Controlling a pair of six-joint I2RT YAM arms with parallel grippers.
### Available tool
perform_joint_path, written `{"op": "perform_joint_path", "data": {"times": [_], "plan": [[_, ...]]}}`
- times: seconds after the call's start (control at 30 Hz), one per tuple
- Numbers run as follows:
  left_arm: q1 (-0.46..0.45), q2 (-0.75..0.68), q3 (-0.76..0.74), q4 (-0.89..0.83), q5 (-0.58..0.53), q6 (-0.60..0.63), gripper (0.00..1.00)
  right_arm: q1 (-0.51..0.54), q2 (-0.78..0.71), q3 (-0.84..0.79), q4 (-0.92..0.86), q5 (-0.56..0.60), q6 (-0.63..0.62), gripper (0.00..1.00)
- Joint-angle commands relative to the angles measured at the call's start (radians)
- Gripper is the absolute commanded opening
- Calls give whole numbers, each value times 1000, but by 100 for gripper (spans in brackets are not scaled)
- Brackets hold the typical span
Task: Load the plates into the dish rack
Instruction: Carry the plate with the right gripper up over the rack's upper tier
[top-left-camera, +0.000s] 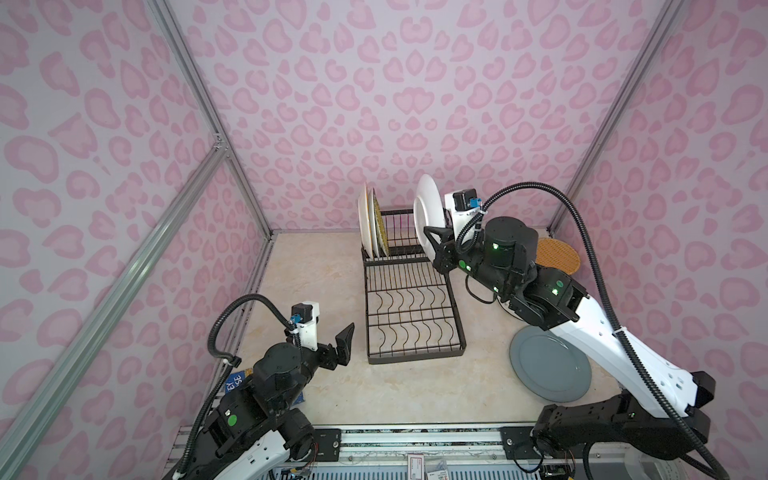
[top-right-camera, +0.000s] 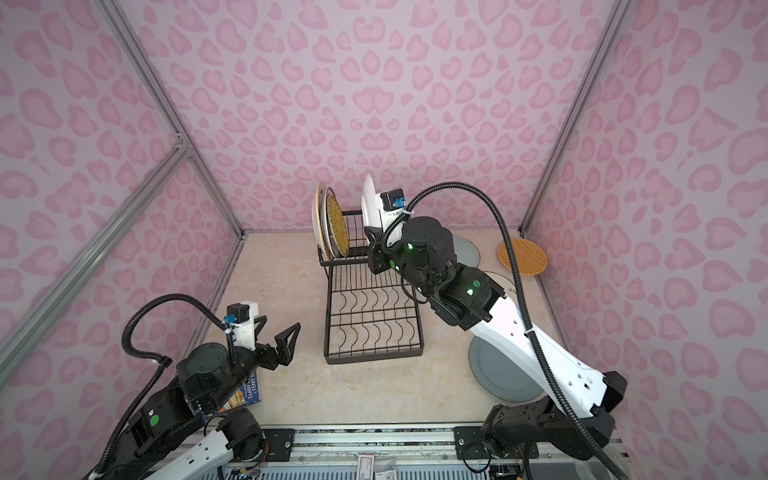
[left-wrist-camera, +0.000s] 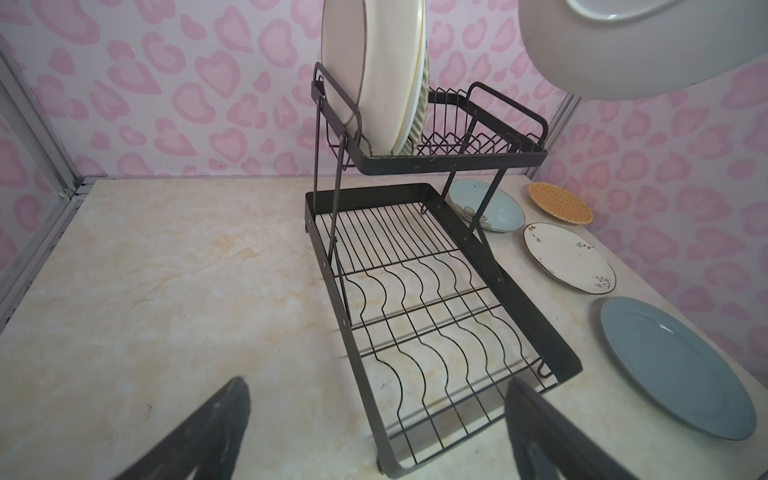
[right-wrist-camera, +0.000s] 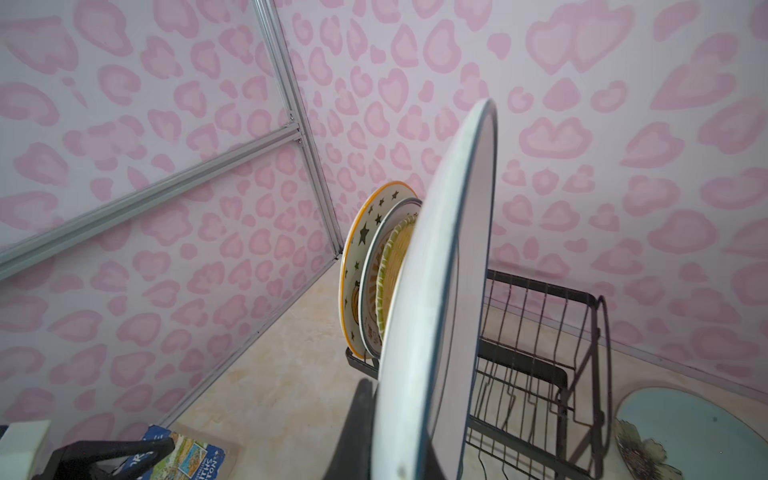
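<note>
In both top views the right hand pinches the lower rim of a white plate. It holds the plate upright on edge over the raised basket of the dish rack. At the basket end farthest from that hand, three plates stand on edge, packed close. The left hand is spread wide and holds nothing. It hovers over the tabletop near the rack's low tray. A grey-blue plate lies flat under the right arm, and an orange plate lies behind it. In a top view a pale blue plate peeps out past that arm.

The left wrist view looks between its own parted fingers at the whole rack. Beyond the rack it shows the flat plates fully. Among them is a white sprigged plate, between the pale blue one and the grey-blue one.

The right wrist view shows the held plate edge-on, with a black finger against its face. Past it the three racked plates show their fronts: stars with a yellow rim, a printed border, and a woven look. A blue printed box lies on the tabletop.
</note>
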Motion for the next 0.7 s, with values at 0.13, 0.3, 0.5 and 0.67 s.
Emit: {"op": "perform_joint_path", "data": {"times": [0.13, 0.3, 0.5, 0.67], "plan": [[0, -227, -66, -91, -51, -110, 98, -68, 183, 188, 44, -114, 55, 0], [0, -291, -94, -56, -55, -84, 98, -107, 297, 302, 38, -172, 82, 0], [0, -228, -78, -55, 26, -69, 98, -128, 396, 402, 21, -207, 109, 0], [0, -219, -80, -42, 59, -61, 98, -143, 461, 457, 8, -241, 129, 0]]}}
